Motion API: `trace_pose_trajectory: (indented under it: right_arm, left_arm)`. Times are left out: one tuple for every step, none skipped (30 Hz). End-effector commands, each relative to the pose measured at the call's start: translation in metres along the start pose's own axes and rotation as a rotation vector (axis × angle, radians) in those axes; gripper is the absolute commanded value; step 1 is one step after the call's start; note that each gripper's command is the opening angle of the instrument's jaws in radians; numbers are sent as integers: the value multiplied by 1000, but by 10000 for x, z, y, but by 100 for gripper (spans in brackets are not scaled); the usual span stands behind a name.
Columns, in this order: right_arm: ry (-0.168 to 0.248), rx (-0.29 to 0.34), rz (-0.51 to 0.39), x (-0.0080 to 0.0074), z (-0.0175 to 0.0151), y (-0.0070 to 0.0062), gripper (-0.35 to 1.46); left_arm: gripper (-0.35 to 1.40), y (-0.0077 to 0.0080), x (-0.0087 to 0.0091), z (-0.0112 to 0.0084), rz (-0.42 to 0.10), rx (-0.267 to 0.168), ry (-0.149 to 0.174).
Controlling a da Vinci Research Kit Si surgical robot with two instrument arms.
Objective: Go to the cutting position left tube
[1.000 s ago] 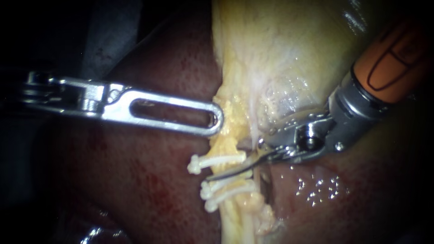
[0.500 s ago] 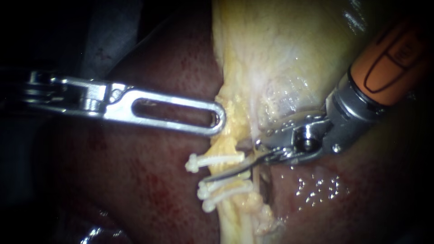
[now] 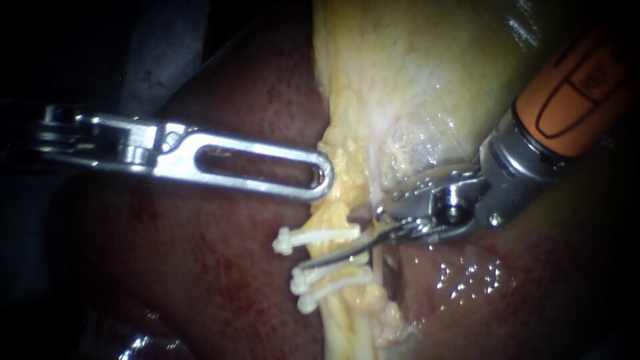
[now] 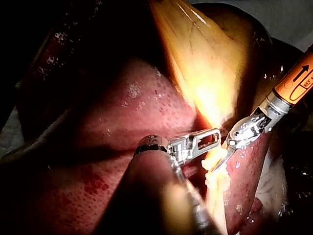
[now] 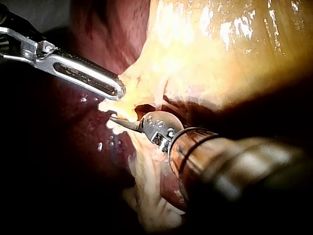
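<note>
The left tube runs down pale yellow tissue and carries one white clip above and two white clips below. My right instrument, on an orange shaft, has come in from the upper right. One thin curved blade lies across the tube in the gap between the upper and lower clips. The other blade is hidden behind the tissue, with a gap at the hinge. My left instrument has slotted jaws shut on the edge of the yellow gallbladder tissue, just above the clips. The right wrist view shows the blade tip under that jaw.
Dark red liver lies on both sides of the yellow strip. The pale gallbladder fills the upper middle. A wet, glistening patch of liver sits below the right instrument's wrist.
The right instrument has edged slightly left along the gap between the clips, and the clips shifted a little with it. The left instrument has held still.
</note>
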Motion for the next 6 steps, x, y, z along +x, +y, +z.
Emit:
trace_pose_trajectory:
  right_arm:
    - [-1,0,-1,0,0,0,26]
    - [-1,1,-1,0,0,0,26]
    - [-1,1,-1,0,0,0,26]
    - [-1,1,-1,-1,0,0,26]
    - [-2,1,-2,-1,0,0,26]
    - [-2,1,-2,-1,0,0,26]
  left_arm:
    - [-35,0,0,0,0,0,0]
    - [-35,0,0,0,0,0,0]
    - [-35,0,0,0,0,0,0]
    - [-35,0,0,0,0,0,0]
    - [-35,0,0,0,0,0,0]
    - [-35,0,0,0,0,0,0]
